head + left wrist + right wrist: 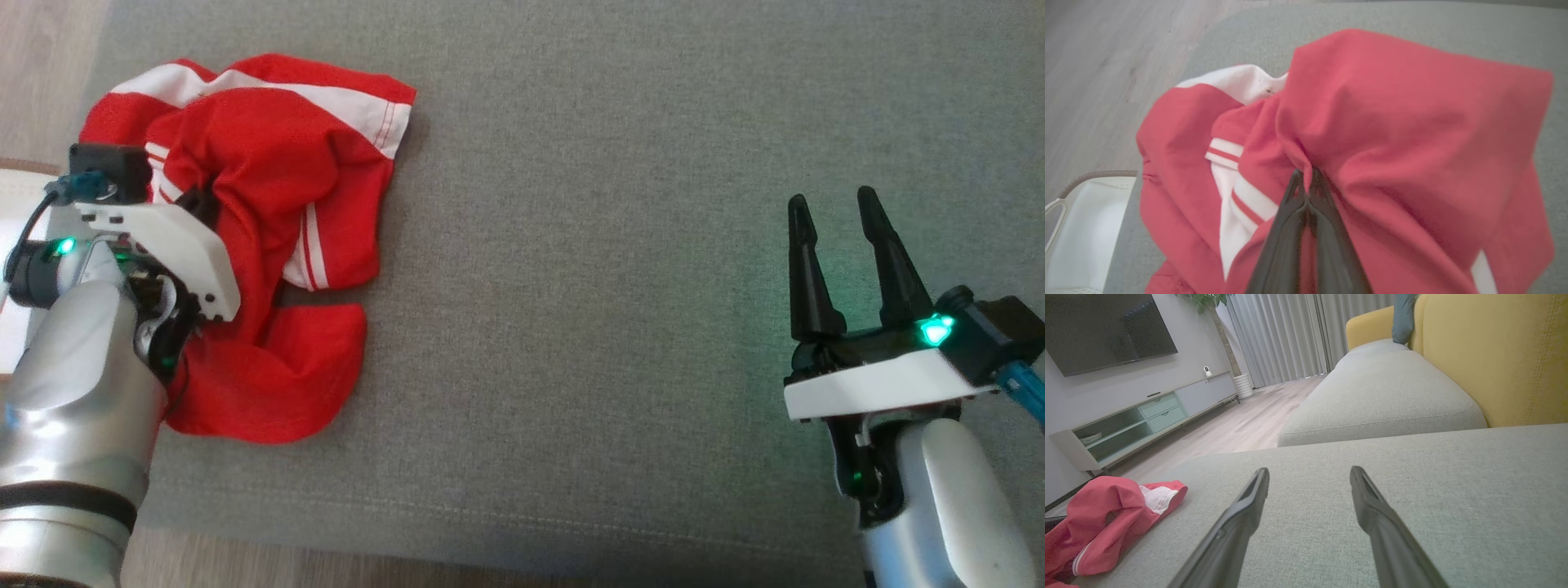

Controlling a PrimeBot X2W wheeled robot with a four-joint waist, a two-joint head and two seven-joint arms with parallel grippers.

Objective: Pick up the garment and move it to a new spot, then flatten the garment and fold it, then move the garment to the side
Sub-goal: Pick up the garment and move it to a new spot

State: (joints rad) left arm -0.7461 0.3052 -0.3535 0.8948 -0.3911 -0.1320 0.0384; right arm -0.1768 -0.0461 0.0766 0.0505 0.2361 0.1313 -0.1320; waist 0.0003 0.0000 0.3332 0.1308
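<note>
A grey fabric sofa seat [620, 269] lies in soft, even light. Along one side of it rises a yellow backrest [1498, 355], with a teal cushion [1403, 316] at the far end. Pale wood floor [1241, 424] runs from the seat's other side to a low cabinet [1147, 416] under a dark television [1106, 330]. Beyond the seat hang grey curtains [1290, 335], a potted plant [1244, 386] beside them. A white basket [1081, 228] stands against the seat's edge.

no legible text, labels or brands anywhere

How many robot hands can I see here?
2. The left gripper, fingers shut on the red garment; the right gripper, fingers open, over the grey cushion at the right.
</note>
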